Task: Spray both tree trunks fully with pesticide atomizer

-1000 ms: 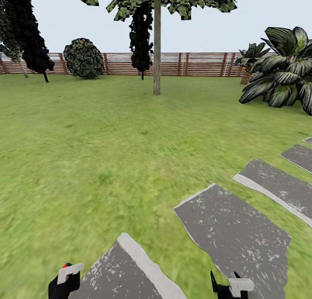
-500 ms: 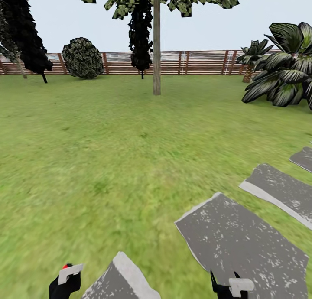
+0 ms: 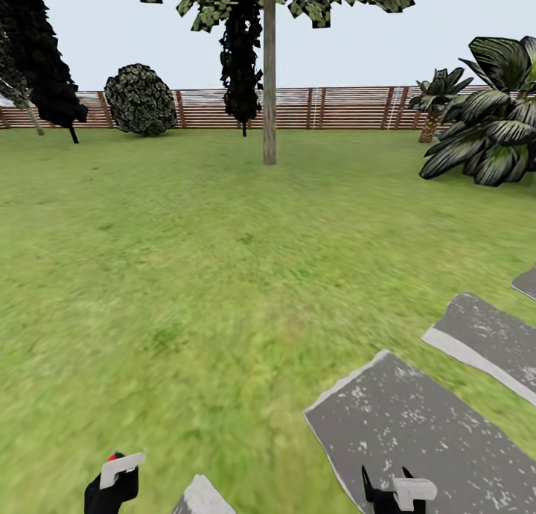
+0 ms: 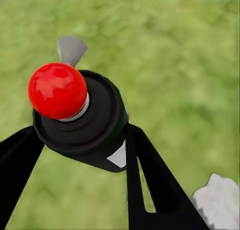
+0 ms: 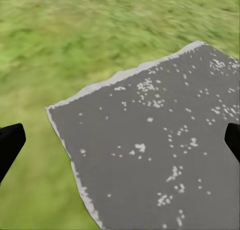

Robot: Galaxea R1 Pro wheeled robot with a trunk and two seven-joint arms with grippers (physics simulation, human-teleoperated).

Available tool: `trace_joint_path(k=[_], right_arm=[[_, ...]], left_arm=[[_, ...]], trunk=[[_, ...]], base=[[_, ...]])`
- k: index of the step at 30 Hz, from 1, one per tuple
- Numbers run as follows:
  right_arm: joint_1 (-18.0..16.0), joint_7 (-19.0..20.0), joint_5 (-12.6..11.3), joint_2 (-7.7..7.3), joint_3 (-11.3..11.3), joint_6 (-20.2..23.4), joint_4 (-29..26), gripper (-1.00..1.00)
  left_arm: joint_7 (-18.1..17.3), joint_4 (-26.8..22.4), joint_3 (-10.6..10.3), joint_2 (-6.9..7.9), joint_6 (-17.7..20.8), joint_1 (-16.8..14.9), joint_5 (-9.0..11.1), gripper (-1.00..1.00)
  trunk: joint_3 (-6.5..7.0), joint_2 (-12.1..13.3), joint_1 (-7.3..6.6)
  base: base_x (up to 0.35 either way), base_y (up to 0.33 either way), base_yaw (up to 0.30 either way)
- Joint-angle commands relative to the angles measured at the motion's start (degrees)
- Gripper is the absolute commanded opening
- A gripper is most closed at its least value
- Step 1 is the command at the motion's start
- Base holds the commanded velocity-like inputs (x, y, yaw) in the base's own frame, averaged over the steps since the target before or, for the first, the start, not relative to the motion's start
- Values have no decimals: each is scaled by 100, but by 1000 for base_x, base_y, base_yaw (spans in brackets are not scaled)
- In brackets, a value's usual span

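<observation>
**Inspector:** Atomizer (image 4: 82, 117) status first. Where does it sit?

**Assessor:** In the left gripper (image 4: 75, 140). The dark fingers (image 4: 150, 175) pinch the black body from both sides, red tip (image 4: 57, 90) uppermost, with grass (image 4: 175, 50) beneath. In the head view the left gripper (image 3: 112, 488) sits at the near left edge, the red tip just visible above it.

**Inspector:** Why hold it low like that?

**Assessor:** My judgement: it is a carrying posture. The arm is tucked close and nothing is in spraying range.

**Inspector:** Right gripper (image 3: 394, 492)?

**Assessor:** Spread and empty. Its wrist view shows one dark finger (image 5: 10, 142) at each edge with a grey slab (image 5: 160, 150) between, nothing gripped. It hangs near right, idle, since one hand suffices for the bottle.

**Inspector:** Target?

**Assessor:** One trunk (image 3: 269, 89) stands far ahead, centre, straight and bare, well short of the fence (image 3: 335, 109). A second thin trunk (image 3: 36, 119) shows far left. A bush (image 3: 141, 100) stands far left and palms (image 3: 491, 127) far right. No white specks are discernible on either trunk at this range.

**Inspector:** Stage?

**Assessor:** Pick-up appears done and spraying not begun. The lawn (image 3: 186, 261) lies open between robot and centre trunk, so closing that gap is the next requirement.
</observation>
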Motion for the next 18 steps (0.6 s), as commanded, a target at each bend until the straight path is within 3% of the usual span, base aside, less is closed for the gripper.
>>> trace_joint_path(k=[1,14,18], right_arm=[[-3,1,-15,0,5,-15,3,100],[-3,4,-21,1,18,-31,-24,100],[-3,2,-20,10,14,-23,-327,100]], left_arm=[[11,-5,-23,7,-20,-2,40,-100],[11,18,-24,9,-20,-2,40,-100],[11,18,-29,4,-20,-3,40,-100]], trunk=[[-5,-2,2],[-5,-2,2],[-5,-2,2]], base=[[339,0,0],[339,0,0],[338,0,0]])
